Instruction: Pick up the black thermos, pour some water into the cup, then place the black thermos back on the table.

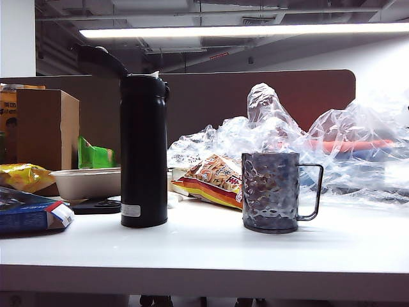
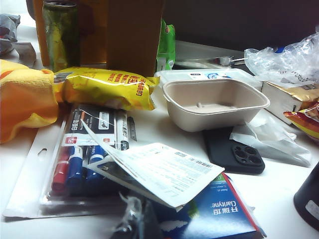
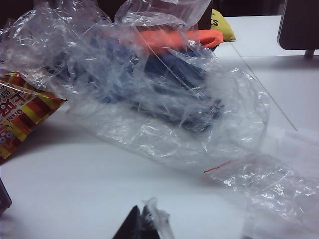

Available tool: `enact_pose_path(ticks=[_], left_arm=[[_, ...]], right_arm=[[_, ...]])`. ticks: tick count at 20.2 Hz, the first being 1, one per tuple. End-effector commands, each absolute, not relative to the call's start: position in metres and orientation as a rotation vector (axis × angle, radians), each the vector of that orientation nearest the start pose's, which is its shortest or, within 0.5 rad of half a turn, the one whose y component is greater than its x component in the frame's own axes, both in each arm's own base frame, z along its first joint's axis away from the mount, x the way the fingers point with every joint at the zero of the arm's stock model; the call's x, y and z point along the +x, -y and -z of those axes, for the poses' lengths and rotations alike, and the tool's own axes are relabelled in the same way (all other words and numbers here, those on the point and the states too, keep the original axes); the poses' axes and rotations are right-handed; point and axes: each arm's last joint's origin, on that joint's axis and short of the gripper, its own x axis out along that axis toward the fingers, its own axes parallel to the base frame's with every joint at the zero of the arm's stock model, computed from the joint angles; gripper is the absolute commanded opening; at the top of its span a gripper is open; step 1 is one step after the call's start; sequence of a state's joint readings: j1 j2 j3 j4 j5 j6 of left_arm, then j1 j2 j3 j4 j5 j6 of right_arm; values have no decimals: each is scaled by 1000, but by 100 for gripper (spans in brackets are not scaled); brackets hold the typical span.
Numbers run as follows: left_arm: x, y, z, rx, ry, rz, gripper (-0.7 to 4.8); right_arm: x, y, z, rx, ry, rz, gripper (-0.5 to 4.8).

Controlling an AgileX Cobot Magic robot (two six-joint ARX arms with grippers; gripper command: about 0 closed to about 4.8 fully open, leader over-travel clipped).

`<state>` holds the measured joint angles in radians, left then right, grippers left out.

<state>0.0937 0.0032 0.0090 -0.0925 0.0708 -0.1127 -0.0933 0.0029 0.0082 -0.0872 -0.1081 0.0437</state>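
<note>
The black thermos (image 1: 144,150) stands upright left of centre on the white table (image 1: 204,256), with its flip lid (image 1: 102,57) raised. Its base also shows at the edge of the left wrist view (image 2: 309,204). The grey dimpled cup (image 1: 271,190) stands to its right, handle pointing right. Neither arm shows in the exterior view. My left gripper (image 2: 137,219) is shut and empty above a blue box, well apart from the thermos. My right gripper (image 3: 142,224) is shut and empty over bare table in front of a plastic bag.
A beige tray-bowl (image 2: 214,102), a black phone (image 2: 234,152), a marker pack (image 2: 79,164), a yellow snack bag (image 2: 107,89) and a blue box (image 1: 29,214) crowd the left. A striped snack bag (image 1: 211,179) and crumpled clear plastic bags (image 3: 164,84) lie behind the cup.
</note>
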Motion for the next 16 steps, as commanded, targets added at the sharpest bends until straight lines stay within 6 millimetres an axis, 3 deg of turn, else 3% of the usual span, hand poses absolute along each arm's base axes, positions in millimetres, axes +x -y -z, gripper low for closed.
enact_pose_path(ticks=[1,7,8,9,10,11,12,13,16], left_arm=[[97,-7,-159,-110,-67,-23,-6],[97,-7,-159,-74,-66,-27,-6],[97,-7,-163,-124,-46,-10,-3],[96,-6,-167,-168,-22,14,19],[95,-4,-175,-240,30,69,133],[94,-3,-182,-264,58,115,241],[92,-1,-192,-276,95,185,417],[90,-1,-199,-288,120,207,479],[80,3,-231,-294,190,311,479]], right_arm=[[97,6,-158,62,-67,-13,-6],[97,6,-162,57,-30,-15,-6],[97,4,-167,72,1,-61,39],[95,3,-173,76,17,-104,154],[92,1,-186,78,35,-164,384],[89,1,-196,97,51,-165,463],[83,-1,-216,113,82,-177,479],[79,-1,-229,106,107,-182,479],[72,-4,-276,91,124,-274,479]])
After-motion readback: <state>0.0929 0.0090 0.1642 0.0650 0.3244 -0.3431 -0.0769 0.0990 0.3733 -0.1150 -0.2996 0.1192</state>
